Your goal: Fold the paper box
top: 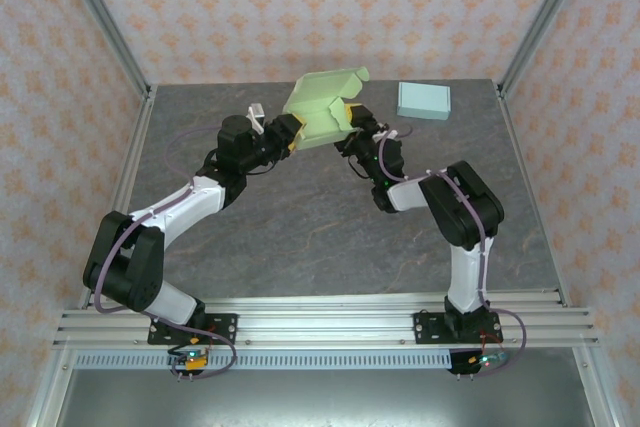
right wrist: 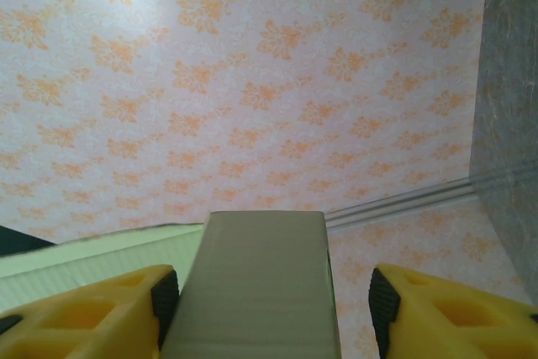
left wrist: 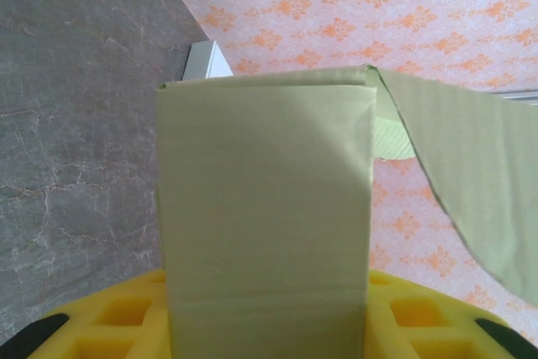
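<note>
Over the grey table point(top: 300, 237) both arms reach up; the left gripper point(top: 289, 137) is clamped on the lower left edge of the paper box point(top: 322, 107), held aloft, pale green, half-formed, flaps loose; the right gripper point(top: 349, 119) stands parted around one flap; beyond, a pale blue box point(top: 424, 100) lies flat
</note>
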{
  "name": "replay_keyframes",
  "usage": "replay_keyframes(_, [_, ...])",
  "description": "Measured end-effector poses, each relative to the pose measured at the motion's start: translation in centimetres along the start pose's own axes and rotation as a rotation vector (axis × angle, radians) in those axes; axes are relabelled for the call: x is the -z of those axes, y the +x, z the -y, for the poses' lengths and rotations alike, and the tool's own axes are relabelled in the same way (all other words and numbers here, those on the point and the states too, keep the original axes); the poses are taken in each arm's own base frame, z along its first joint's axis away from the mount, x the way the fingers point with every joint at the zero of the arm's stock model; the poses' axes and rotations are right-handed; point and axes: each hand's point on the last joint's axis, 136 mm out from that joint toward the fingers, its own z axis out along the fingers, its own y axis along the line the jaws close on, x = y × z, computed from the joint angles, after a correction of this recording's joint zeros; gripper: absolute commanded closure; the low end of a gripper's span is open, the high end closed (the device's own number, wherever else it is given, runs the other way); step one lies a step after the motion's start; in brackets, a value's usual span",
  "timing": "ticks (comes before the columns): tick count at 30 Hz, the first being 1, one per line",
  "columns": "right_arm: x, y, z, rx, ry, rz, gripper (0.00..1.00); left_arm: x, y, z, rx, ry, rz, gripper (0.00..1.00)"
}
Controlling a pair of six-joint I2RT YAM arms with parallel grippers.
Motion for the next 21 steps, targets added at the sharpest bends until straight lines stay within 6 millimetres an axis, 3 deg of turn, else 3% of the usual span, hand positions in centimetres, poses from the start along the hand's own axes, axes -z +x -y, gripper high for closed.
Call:
replay_keyframes(7, [-0.5,0.3,0.2,0.037,0.013,-0.03,0.58,0.0,0.1,-0.4,0.002,-0.007,0.0,0.65])
replay_keyframes(11, [-0.5,0.2,1.1,0.069,0.038,-0.04,0.61,0.1,0.1,-0.6,0.0,-0.012,0.0,0.65])
replay_keyframes(16, [-0.4,0.2,2.2,0.154,0.085,-0.053,0.6,0.1,0.1,-1.6,0.009,-0.038,0.005,0.65])
replay_keyframes(21, [0.6,-0.2,2.4,0.252,0.139,-0.051,0.44,0.3,0.4,-2.1,-0.013,-0.064,-0.004,0.65])
